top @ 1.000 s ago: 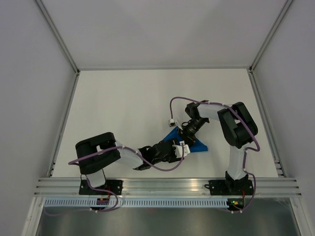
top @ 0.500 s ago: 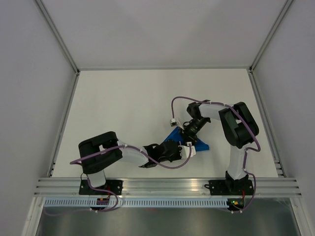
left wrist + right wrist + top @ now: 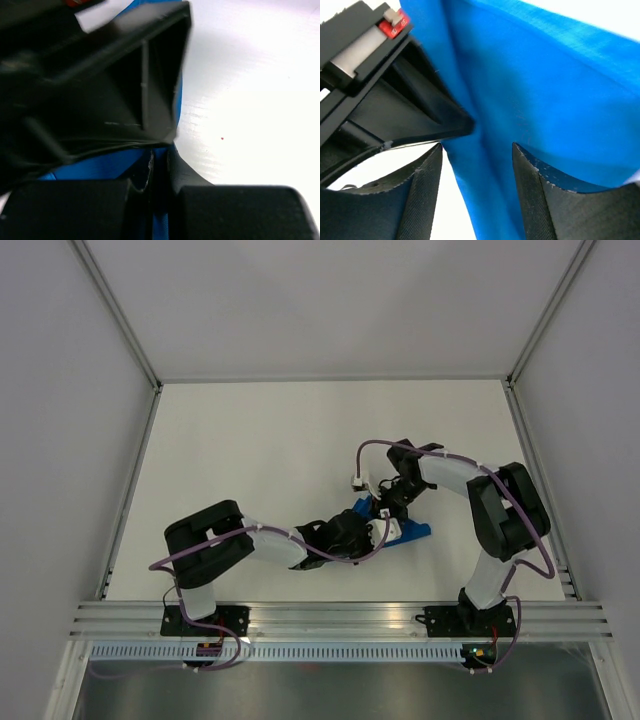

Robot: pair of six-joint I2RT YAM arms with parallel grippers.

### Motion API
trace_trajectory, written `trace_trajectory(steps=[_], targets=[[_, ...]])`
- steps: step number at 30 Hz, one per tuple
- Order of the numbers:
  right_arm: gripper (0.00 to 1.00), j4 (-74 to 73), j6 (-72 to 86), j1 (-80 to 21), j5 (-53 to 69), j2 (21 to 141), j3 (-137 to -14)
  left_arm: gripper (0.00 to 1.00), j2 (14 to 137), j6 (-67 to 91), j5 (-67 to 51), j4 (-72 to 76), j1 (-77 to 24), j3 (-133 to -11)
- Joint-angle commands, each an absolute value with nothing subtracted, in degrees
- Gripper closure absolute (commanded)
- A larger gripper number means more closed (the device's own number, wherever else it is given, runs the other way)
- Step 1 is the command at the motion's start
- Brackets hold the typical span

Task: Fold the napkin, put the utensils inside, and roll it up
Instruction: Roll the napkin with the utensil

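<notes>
At the near edge of the table (image 3: 260,440), the left arm (image 3: 215,545) reached from its base to the right and lay low over the surface. The left gripper (image 3: 377,532) was closed at the near-left end of the napkin (image 3: 412,531); in the left wrist view its fingers (image 3: 200,192) stood together with a thin strip of blue cloth pinched between them. The napkin lay on the table as a compact, gathered blue bundle, right of centre and in the near half of the surface, between the two grippers. Just beyond it, the right gripper (image 3: 391,510) pointed down onto the far-left side of the bundle. Its fingers (image 3: 422,200) stood apart, with folded cloth lying in the gap and a bare strip of table showing between the left-hand finger and the cloth, so nothing was clamped. One finger of the left gripper was visible close beside them. The right arm (image 3: 500,515) arched in from the right.
</notes>
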State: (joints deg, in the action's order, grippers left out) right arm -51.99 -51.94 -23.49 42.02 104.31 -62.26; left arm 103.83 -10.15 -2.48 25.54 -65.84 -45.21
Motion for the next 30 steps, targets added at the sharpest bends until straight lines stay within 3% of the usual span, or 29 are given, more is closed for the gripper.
trace_trajectory(steps=[1,11,19,26,30], targets=[[0.37,-46.41,-49.84,-22.68,40.43,98.63,-62.49,0.98,107.49,-4.31,-8.00,17.57,-66.09,-43.16],[0.35,-41.05,-45.35,-15.83,40.78,88.96,-59.51,0.98,106.52,-3.96,-13.00,17.50,-63.03,-42.01],[0.35,-35.51,-44.21,-10.29,41.31,76.66,-52.48,0.98,110.03,-1.15,-29.43,11.43,-54.76,-45.52],[0.35,-34.37,-50.01,-10.37,43.24,67.42,-43.87,0.98,116.97,-0.97,-41.56,0.54,-47.38,-54.38],[0.36,-28.59,-49.57,-15.71,37.20,63.56,-37.72,0.98,122.85,-1.41,-46.83,-6.58,-45.27,-59.67]])
